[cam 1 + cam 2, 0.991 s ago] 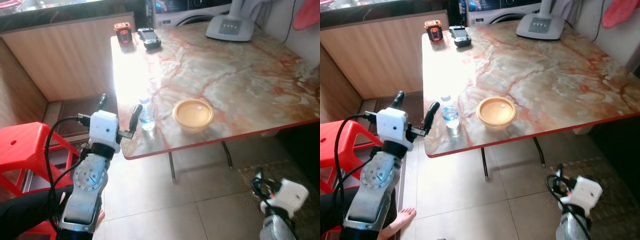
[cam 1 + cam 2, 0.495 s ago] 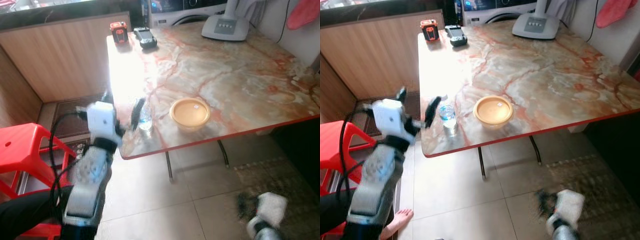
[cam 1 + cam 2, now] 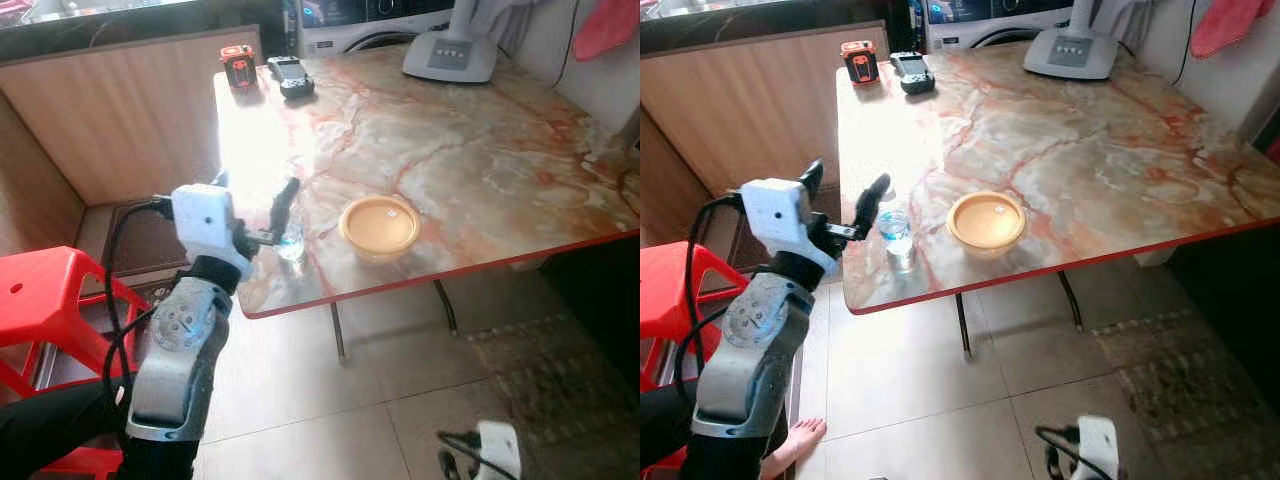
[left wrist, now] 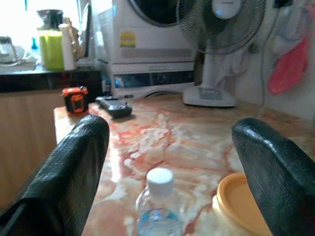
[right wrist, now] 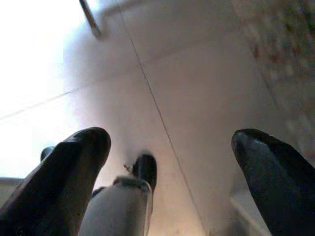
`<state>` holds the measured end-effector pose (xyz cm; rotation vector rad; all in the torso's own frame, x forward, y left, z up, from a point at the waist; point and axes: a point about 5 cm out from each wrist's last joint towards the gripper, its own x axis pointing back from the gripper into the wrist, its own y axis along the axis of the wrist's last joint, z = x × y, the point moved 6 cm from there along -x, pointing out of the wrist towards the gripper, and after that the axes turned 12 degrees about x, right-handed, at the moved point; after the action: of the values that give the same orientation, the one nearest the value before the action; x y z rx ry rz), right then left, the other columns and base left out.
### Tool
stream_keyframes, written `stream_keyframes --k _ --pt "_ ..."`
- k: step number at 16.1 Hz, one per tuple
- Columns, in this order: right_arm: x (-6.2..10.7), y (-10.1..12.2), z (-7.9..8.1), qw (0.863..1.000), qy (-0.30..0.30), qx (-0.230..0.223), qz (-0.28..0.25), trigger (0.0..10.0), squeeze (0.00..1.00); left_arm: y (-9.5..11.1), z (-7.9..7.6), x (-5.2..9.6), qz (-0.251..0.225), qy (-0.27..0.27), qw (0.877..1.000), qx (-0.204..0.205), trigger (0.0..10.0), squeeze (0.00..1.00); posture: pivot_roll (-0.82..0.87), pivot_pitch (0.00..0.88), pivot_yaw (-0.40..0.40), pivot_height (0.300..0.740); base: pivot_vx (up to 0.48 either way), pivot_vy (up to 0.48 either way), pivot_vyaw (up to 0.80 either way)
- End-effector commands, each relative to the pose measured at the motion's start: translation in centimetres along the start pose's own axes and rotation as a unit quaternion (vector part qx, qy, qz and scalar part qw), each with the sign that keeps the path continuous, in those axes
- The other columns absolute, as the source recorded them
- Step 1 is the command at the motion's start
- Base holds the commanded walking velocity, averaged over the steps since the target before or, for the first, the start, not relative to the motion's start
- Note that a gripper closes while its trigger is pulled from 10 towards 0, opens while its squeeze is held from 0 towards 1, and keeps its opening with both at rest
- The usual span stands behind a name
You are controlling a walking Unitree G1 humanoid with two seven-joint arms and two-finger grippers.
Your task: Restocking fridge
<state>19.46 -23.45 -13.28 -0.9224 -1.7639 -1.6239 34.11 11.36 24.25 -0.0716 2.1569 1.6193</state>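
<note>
Near the table's [image 3: 480, 150] front left corner, the water bottle [image 3: 897, 232] stands upright and ungrasped beside the yellow bowl [image 3: 986, 220]; restocking appears barely begun, with pickup, carrying and fridge placement all outstanding. Left gripper [image 4: 162, 162] has its jaws spread wide, level with the bottle, touching nothing. Right gripper [image 5: 167, 162] hangs idle over the floor, jaws apart, empty.

Water bottle [image 4: 156, 211] gets cut off at the bottom edge in the left wrist view, and so does the orange bowl [image 4: 236, 206] beside it. Right arm [image 3: 490, 452] is chopped by the frame bottom, just its wrist end poking in. Can't read the labels on the orange gadget [image 3: 237, 64] at the table's far corner, too small
</note>
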Motion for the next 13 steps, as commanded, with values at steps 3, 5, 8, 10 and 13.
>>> stream_keyframes --k 3,5,8,10,13 --pt "0.4 -2.1 -0.1 0.999 -0.011 -0.044 0.027 10.0 0.0 0.5 1.1 -0.2 0.0 0.025 1.0 0.009 10.0 0.0 0.18 0.09 0.03 0.74 0.0 0.0 0.0" --pt "0.5 -2.3 0.1 0.998 -0.008 -0.044 0.032 10.0 0.0 0.6 1.2 -0.3 0.003 0.024 1.0 0.006 10.0 0.0 0.18 0.083 0.033 0.74 0.0 0.0 0.0" --pt "0.4 -2.2 0.2 0.998 -0.004 -0.046 0.037 10.0 0.0 0.9 1.6 -0.3 0.003 0.027 1.0 0.003 10.0 0.0 0.19 0.072 0.031 0.74 0.256 0.0 0.0" --pt "0.4 -2.3 0.4 0.998 -0.005 -0.05 0.034 10.0 0.0 0.5 1.4 -0.3 0.008 0.025 1.0 0.005 10.0 0.0 0.19 0.061 0.03 0.74 0.283 0.0 0.0" --pt "0.5 -2.4 0.4 0.998 -0.005 -0.057 0.033 10.0 0.0 0.3 1.0 -0.4 0.013 0.02 1.0 0.009 10.0 0.0 0.19 0.056 0.032 0.74 0.298 0.0 0.0"
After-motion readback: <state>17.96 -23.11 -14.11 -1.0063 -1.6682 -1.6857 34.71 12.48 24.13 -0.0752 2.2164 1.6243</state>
